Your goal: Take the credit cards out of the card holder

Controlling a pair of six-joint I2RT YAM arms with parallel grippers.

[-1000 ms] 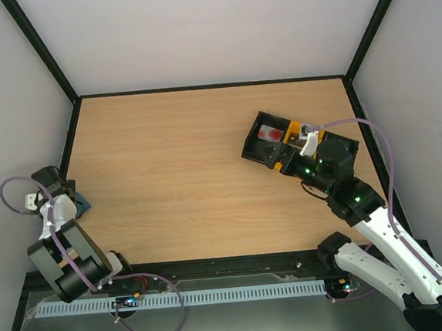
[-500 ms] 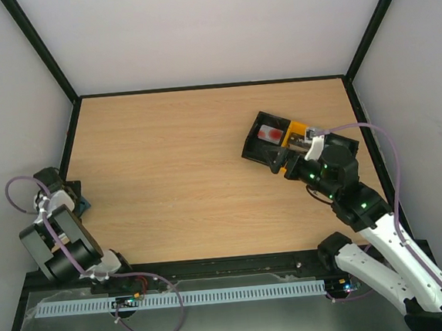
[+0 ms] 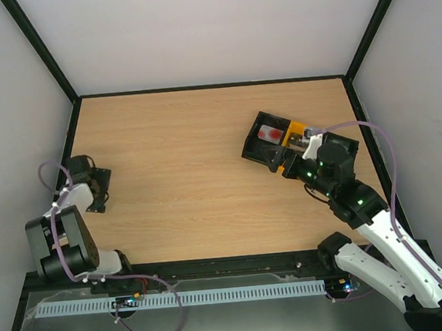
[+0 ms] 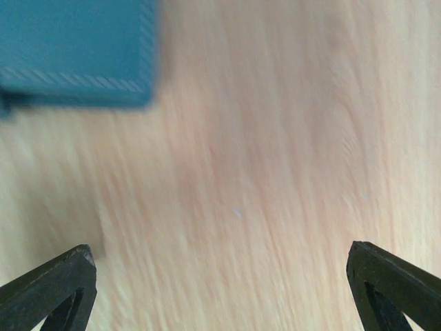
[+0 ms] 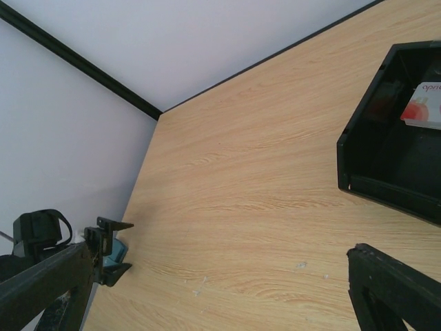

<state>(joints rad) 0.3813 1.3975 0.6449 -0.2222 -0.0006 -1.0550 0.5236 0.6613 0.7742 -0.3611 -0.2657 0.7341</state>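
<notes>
- Clearly, the left claw (image 4: 220, 286) hangs low over the worktop (image 4: 289, 152), its fingers spread wide with nothing between them.
- Just ahead, the card holder (image 4: 76, 48) lies flat in the upper left of the left wrist frame, outside the gap. The view is blurred, so its pockets and tab cannot be read.
- To do this step well, I judge the claw should shift toward that corner until the holder sits centred. It should then pinch one edge only, leaving the pockets free.
- Farther off, the right claw (image 5: 217, 293) is also spread and empty, beside the tray (image 5: 365, 155), where one card (image 5: 422, 105) lies. It would need to come across to draw the cards out.
</notes>
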